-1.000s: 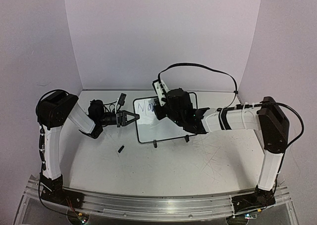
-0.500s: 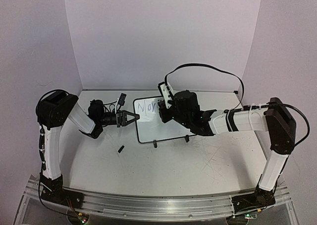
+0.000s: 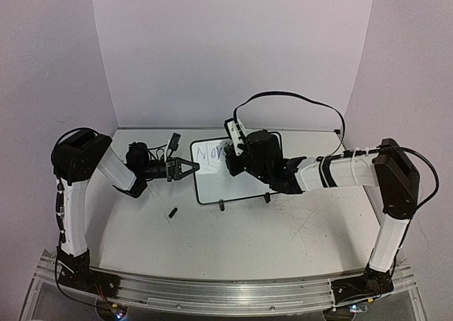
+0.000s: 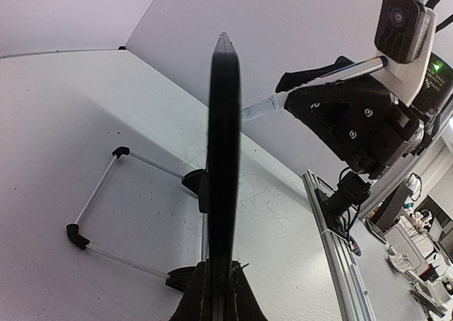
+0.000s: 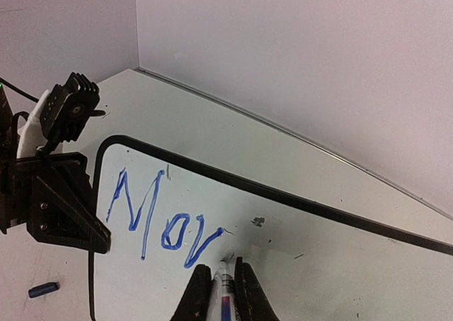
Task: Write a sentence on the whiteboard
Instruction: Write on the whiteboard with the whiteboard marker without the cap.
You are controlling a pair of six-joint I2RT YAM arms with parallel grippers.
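The whiteboard [image 3: 241, 183] stands propped toward the back of the worktop [image 3: 233, 243], its left edge pinched in the jaws of the left gripper [image 3: 192, 168], while the right gripper [image 5: 221, 268] has its jaws clamped on a marker [image 5: 224, 300], tip against the board just right of the blue writing [image 5: 159, 218], "Mov".

whiteboard [image 5: 318, 264] cut off at right.

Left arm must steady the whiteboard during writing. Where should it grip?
Take the whiteboard by its thin left edge, coming from the left, jaws straddling it as the left gripper does. It stands propped on its wire stand, and the marker in the right gripper works the face.
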